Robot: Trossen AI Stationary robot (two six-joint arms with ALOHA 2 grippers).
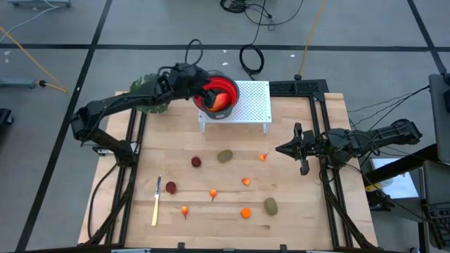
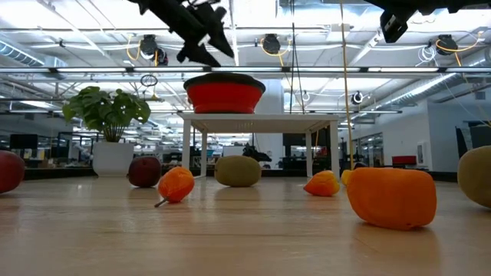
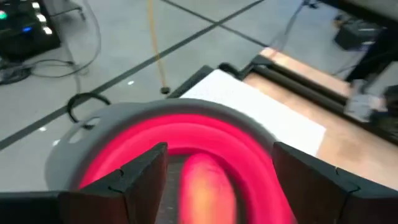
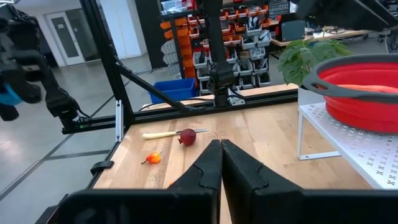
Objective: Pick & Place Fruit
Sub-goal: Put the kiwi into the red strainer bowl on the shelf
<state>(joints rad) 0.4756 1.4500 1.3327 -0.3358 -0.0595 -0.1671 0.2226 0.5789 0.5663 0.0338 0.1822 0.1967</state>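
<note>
Far left of the high view, a slim pale-yellow knife lies flat on the plank-grained wooden table, a small glossy dark red ball just beside its tip. Upper left, the left gripper hangs over a smooth red bowl with a grey rim, fingers spread wide, nothing pinched; an elongated red-orange fruit sits inside the bowl. The bowl stands on a white perforated metal stand. A green leafy plant is behind the left arm. Mid-frame on the wood: another dark red ball, a matte olive-brown oval, tiny orange pieces scattered apart, and lower right a second olive-brown oval. Right of center, the right gripper hovers above the table, fingers pressed together, holding nothing.
</note>
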